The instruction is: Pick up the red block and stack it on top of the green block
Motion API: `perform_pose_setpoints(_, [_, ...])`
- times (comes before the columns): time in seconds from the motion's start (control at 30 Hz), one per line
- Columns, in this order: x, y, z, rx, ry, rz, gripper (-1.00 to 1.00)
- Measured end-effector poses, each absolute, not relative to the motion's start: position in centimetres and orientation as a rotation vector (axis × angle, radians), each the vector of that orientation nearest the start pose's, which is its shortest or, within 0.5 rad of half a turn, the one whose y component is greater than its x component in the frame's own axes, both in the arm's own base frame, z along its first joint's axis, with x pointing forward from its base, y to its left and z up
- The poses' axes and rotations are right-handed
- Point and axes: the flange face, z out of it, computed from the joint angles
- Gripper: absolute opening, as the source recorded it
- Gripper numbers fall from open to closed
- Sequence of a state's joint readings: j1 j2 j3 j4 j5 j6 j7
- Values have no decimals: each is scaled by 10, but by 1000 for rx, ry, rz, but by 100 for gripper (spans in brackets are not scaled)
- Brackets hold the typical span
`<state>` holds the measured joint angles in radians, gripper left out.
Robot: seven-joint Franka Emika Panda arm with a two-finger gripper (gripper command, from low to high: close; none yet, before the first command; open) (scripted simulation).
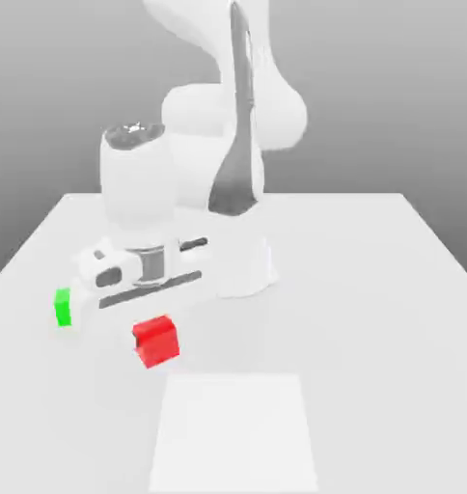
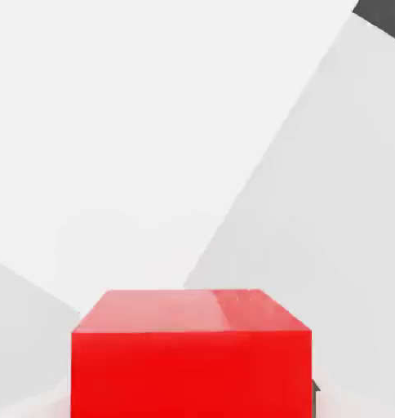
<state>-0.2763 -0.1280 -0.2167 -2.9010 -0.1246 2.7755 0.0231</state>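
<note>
Red block (image 1: 156, 341) hangs just under our gripper (image 1: 152, 323), above the table (image 1: 372, 289). Whether our jaws pinch it we cannot tell. Green block (image 1: 63, 307) sits apart.

Red block (image 1: 156, 341): uniform saturated red, smooth faces, matt with faint sheen on top face in hand view (image 2: 193, 351); plastic-like look.
Green block (image 1: 63, 307): flat bright green, smooth, matt, plastic-like.
Arm (image 1: 194, 145): white shell, smooth, soft satin gloss like moulded plastic; dark grey band down link, matt.
Gripper (image 1: 151, 314): white casing, grey inset strips, smooth, low gloss.
Table (image 1: 372, 289): pale grey-white, smooth, matt, no grain or texture.
Square panel (image 1: 233, 434) at table's 6 o'clock: lighter white, flat, matt, paper-like.
</note>
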Motion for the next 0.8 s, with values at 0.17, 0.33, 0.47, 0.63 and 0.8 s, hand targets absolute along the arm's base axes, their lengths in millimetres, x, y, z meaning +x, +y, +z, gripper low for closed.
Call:
perform_pose_setpoints(0.17, [252,-224,233,-2969,1100,6,-100])
perform_pose_setpoints(0.33, [183,-274,243,-2753,1544,5,-100])
perform_pose_setpoints(0.47, [137,-294,240,-2578,1793,0,-100])
perform_pose_setpoints(0.63, [133,-297,205,-2554,1815,-4,-100])
perform_pose_setpoints(0.8, [134,-294,183,-2563,1810,-1,100])
